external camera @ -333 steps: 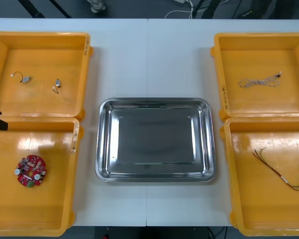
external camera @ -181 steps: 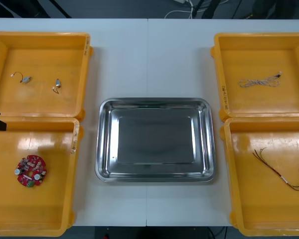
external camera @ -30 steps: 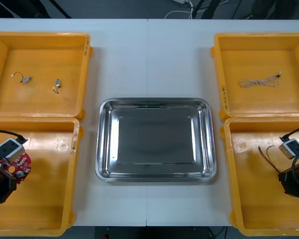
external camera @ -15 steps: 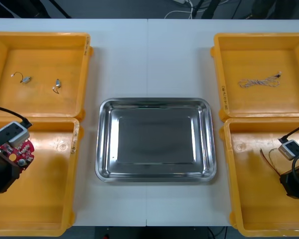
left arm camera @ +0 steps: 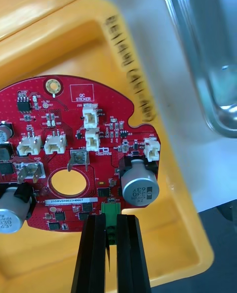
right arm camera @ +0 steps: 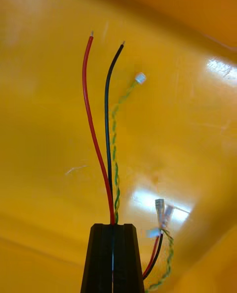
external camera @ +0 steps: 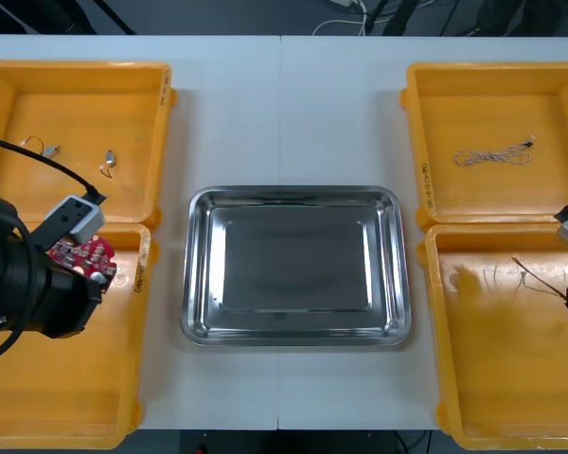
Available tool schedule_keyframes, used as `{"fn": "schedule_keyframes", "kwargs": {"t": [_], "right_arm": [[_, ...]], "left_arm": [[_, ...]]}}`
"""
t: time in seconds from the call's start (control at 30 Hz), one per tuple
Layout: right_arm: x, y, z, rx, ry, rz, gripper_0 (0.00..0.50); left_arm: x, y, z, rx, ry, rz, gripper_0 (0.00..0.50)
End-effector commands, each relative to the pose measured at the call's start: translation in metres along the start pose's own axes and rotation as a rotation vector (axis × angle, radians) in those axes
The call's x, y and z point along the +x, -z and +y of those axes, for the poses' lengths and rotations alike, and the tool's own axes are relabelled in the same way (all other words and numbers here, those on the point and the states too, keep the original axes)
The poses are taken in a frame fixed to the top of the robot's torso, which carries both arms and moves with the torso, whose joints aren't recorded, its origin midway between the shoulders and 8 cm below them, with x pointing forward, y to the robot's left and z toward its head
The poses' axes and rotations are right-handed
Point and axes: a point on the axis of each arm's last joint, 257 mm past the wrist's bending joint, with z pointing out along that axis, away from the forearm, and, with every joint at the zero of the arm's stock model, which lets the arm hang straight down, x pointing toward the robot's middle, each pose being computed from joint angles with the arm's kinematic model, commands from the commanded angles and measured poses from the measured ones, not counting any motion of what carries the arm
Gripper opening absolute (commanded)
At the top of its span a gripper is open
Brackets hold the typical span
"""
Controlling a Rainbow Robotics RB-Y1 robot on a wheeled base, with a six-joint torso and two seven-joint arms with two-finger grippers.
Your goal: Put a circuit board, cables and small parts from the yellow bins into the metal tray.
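Our left claw [left arm camera: 109, 220] is clamped on the green connector at the rim of the red circuit board [left arm camera: 98, 110], which hangs over the near bin [external camera: 66, 397] at the surface's left edge, beside the metal tray [external camera: 293, 337]. We judge the board light, stiff and fragile, so it should be held by the edge only. Our right claw [right arm camera: 112, 228] pinches limp cables [right arm camera: 105, 125] over the near right bin [external camera: 492, 378].

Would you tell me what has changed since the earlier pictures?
The left end effector grasped the circuit board and carried it toward the metal tray. The right end effector grasped the red and black cable and lifted it. The small metal parts and twisted cable stayed put.
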Motion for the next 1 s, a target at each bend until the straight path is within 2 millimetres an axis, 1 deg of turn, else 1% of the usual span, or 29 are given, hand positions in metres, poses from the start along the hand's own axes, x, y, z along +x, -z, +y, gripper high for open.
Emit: {"fn": "schedule_keyframes", "kwargs": {"t": [0.03,0.1,0.13,0.23,0.27,0.37,0.53,0.7,0.73,0.9,1.0], "right_arm": [[-0.032,0.046,-0.010,0.020,0.025,-0.060,0.000],[-0.035,0.058,-0.012,0.017,0.017,-0.054,0.000],[-0.035,0.060,-0.012,0.017,0.015,-0.051,0.000],[-0.040,0.075,-0.012,0.020,0.017,-0.038,0.000],[-0.040,0.075,-0.012,0.020,0.017,-0.038,0.000],[-0.053,0.094,-0.007,0.014,0.046,-0.039,0.000],[-0.074,0.113,0.008,-0.023,0.094,-0.068,0.000],[-0.094,0.116,0.033,-0.058,0.170,-0.077,0.000],[-0.097,0.116,0.035,-0.060,0.178,-0.080,0.000],[-0.121,0.116,0.065,-0.091,0.268,-0.104,0.000],[-0.131,0.113,0.080,-0.102,0.317,-0.118,0.000]], "left_arm": [[-0.028,0.008,-0.027,0.022,0.156,-0.069,0.000],[-0.034,0.006,-0.037,0.027,0.177,-0.075,0.000],[-0.035,0.005,-0.040,0.028,0.178,-0.077,0.000],[-0.044,0.002,-0.057,0.037,0.210,-0.085,0.000],[-0.044,0.002,-0.057,0.037,0.210,-0.085,0.000],[-0.053,-0.002,-0.071,0.042,0.235,-0.084,0.000],[-0.064,-0.011,-0.088,0.046,0.269,-0.078,0.000],[-0.075,-0.024,-0.100,0.030,0.310,-0.065,0.000],[-0.075,-0.026,-0.101,0.028,0.315,-0.062,0.000],[-0.083,-0.042,-0.113,0.013,0.337,-0.059,0.000],[-0.086,-0.051,-0.117,0.006,0.344,-0.058,0.000]]}}
